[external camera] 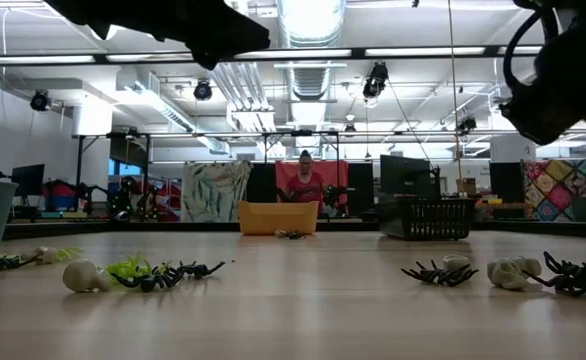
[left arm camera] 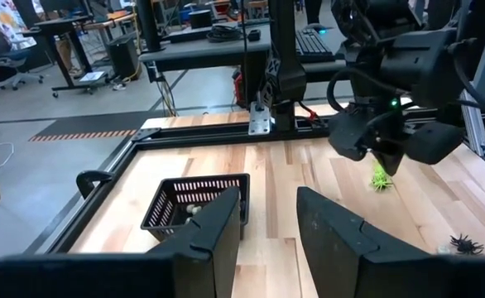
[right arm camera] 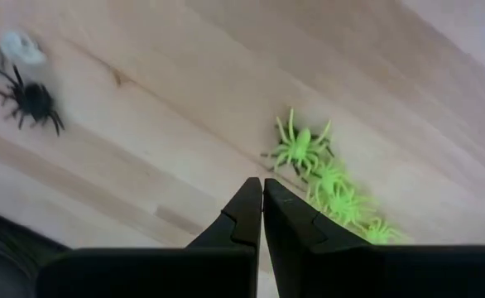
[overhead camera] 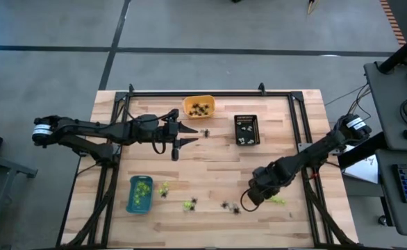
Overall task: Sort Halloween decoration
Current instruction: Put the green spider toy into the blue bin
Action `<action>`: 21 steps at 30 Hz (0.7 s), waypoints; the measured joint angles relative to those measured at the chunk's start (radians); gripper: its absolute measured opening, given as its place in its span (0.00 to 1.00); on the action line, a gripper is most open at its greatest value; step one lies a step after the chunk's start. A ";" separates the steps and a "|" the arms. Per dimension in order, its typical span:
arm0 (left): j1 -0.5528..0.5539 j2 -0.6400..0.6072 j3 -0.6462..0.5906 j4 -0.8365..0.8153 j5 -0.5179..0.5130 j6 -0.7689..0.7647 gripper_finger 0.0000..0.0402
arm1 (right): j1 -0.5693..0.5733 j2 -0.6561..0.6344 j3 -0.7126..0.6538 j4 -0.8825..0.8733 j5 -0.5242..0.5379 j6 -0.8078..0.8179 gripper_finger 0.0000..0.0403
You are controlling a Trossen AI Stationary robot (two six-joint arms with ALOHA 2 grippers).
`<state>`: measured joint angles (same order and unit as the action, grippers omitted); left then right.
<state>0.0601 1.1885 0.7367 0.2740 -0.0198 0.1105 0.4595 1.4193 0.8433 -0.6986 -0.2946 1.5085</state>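
Note:
The Halloween decoration is scattered along the table's near side. Lime-green spiders [right arm camera: 300, 147] lie in a cluster [overhead camera: 276, 201] just right of my right gripper [overhead camera: 246, 200]. Black spiders and whitish pieces [overhead camera: 229, 205] lie just left of it, and more trinkets [overhead camera: 189, 203] sit farther left. My right gripper [right arm camera: 262, 189] hovers low over the wood, shut and empty, its tips beside the green cluster. My left gripper [overhead camera: 194, 135] hangs open above the table's middle, left of the black tray [left arm camera: 197, 203]. One black spider [overhead camera: 205, 132] lies just ahead of it.
A blue tray [overhead camera: 139, 193] holding green pieces stands near the left front, with a green trinket [overhead camera: 163, 189] beside it. The orange tray holds dark pieces and the black tray [overhead camera: 246, 129] holds whitish ones. A black frame rail [overhead camera: 210, 92] runs along the far edge. A person [external camera: 304, 182] stands far behind the table.

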 joint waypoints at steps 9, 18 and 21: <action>0.000 0.000 -0.001 -0.004 0.000 -0.007 0.26 | 0.016 0.063 0.001 0.001 0.016 0.005 0.02; 0.000 0.000 -0.001 -0.004 0.001 -0.008 0.26 | 0.016 0.116 0.002 0.002 0.100 -0.028 0.02; 0.000 0.000 -0.001 -0.004 0.001 -0.014 0.26 | 0.016 0.091 0.002 0.001 0.186 -0.028 0.02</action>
<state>0.0601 1.1885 0.7361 0.2698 -0.0193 0.0968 0.4759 1.5101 0.8455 -0.6975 -0.1082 1.4806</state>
